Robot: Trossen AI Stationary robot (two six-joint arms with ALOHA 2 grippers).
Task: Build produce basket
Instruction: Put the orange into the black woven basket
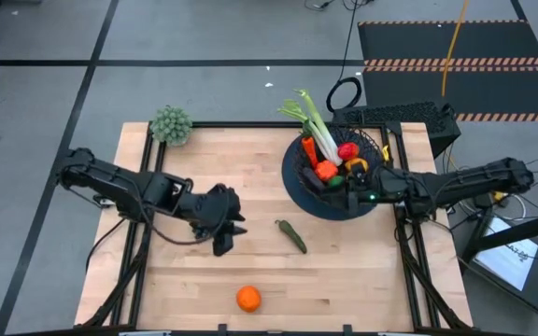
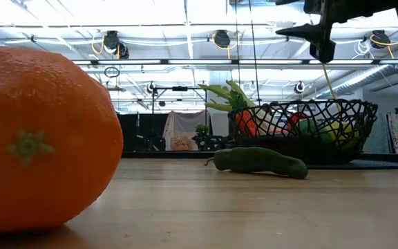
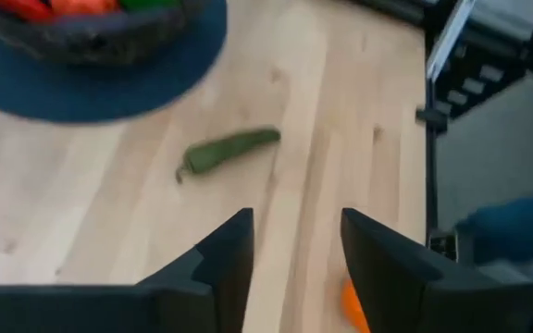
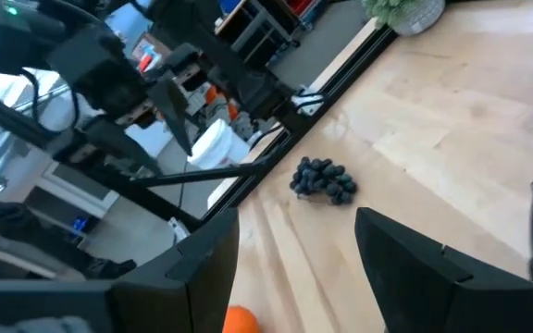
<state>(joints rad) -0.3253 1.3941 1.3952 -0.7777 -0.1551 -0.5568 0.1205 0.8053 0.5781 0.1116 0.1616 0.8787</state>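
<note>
My left pincer (image 1: 224,233) hangs over mid-bench, fingers apart, holding nothing; green pickle (image 1: 292,235) lies just beyond it on the bench (image 1: 194,280); orange (image 1: 247,298) sits alone near the front edge; dark grapes (image 4: 323,178) lie on the wood; basket (image 1: 299,191) holds leek (image 1: 316,126) and other produce; my right pincer (image 1: 358,196) is over the basket's rim, open, empty.

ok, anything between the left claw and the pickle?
Nothing visible. The left claw, open, is above bare wood, with only tabletop between it and the pickle. The orange lies off to the side, and the basket is beyond the pickle.
</note>
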